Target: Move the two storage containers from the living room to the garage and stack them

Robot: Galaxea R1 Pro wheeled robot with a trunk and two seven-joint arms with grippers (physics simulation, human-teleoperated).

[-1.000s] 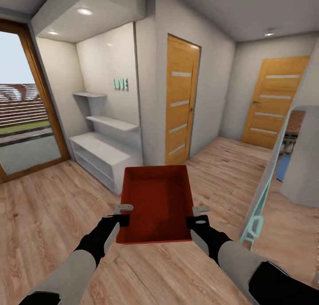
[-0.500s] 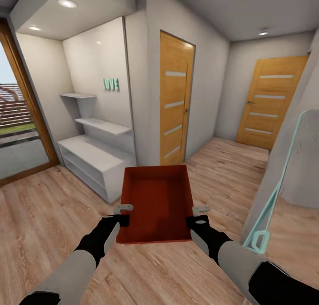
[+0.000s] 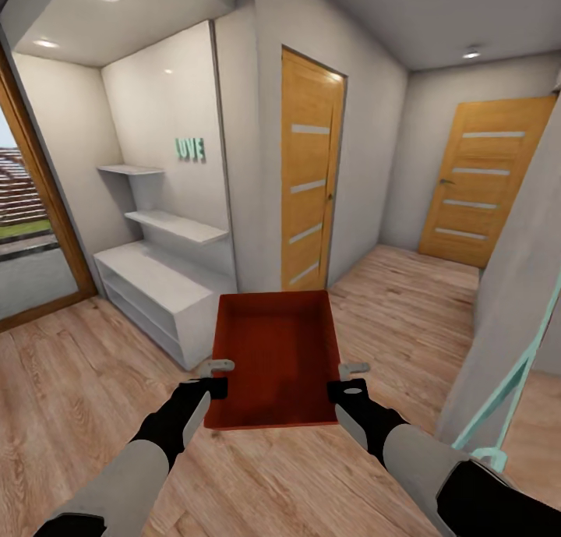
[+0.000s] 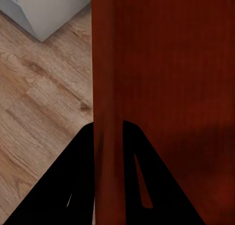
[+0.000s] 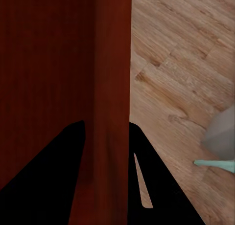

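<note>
Head view: my left hand (image 3: pixel 219 376) and right hand (image 3: pixel 353 379) each clamp a side wall of the orange-red open rectangular bin (image 3: pixel 273 356), carried above wood-plank floor (image 3: pixel 70 381). Uneven grip could tilt it; the near grey wall (image 3: pixel 506 287) risks collision.

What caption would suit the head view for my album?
Two grippers, left and right, carry an orange-red storage container down a wood-floored hallway.
</note>
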